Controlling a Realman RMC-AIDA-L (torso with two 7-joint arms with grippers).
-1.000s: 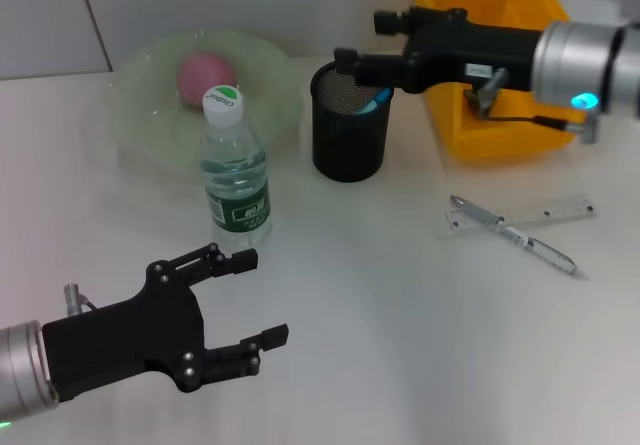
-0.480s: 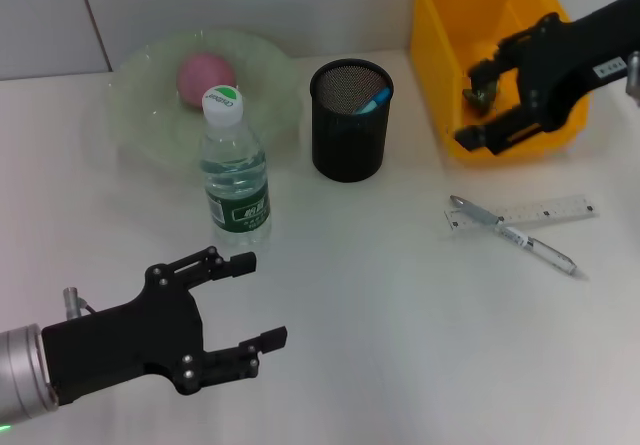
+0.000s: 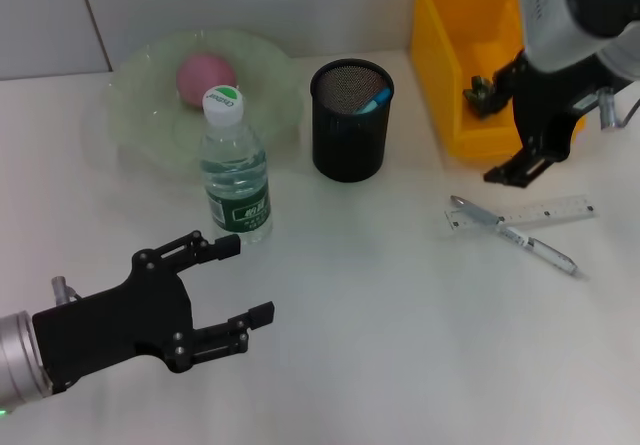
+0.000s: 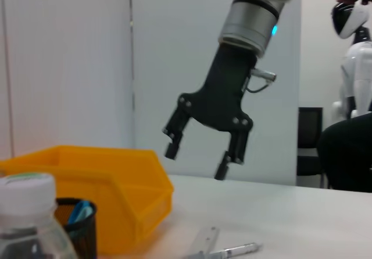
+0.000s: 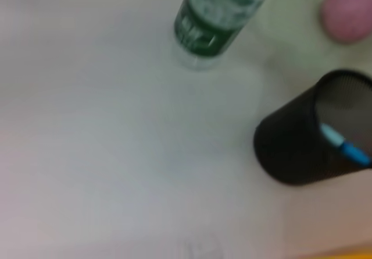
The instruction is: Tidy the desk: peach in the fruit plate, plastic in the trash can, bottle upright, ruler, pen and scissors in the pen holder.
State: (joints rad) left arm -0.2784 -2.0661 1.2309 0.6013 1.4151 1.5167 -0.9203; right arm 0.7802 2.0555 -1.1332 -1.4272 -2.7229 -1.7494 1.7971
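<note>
The pink peach (image 3: 205, 73) lies in the pale green fruit plate (image 3: 140, 115). The water bottle (image 3: 235, 170) stands upright in front of the plate. The black mesh pen holder (image 3: 350, 125) holds a blue-handled item (image 3: 376, 98). A clear ruler (image 3: 545, 211) and a pen (image 3: 538, 248) lie crossed on the table at the right. My right gripper (image 3: 488, 133) is open and empty, pointing down beside the yellow bin (image 3: 445, 35), just above the ruler; the left wrist view shows it open too (image 4: 196, 163). My left gripper (image 3: 245, 280) is open and empty at the front left. The bottle and the bin are plastic.
The right wrist view shows the bottle (image 5: 212, 17), the peach (image 5: 347, 11) and the pen holder (image 5: 308, 137) from above. The left wrist view shows the yellow bin (image 4: 104, 177), the ruler (image 4: 203, 241) and the pen (image 4: 235, 249).
My right gripper has swung from over the pen holder to the right and turned downward beside the yellow bin. My left gripper has drifted slightly left.
</note>
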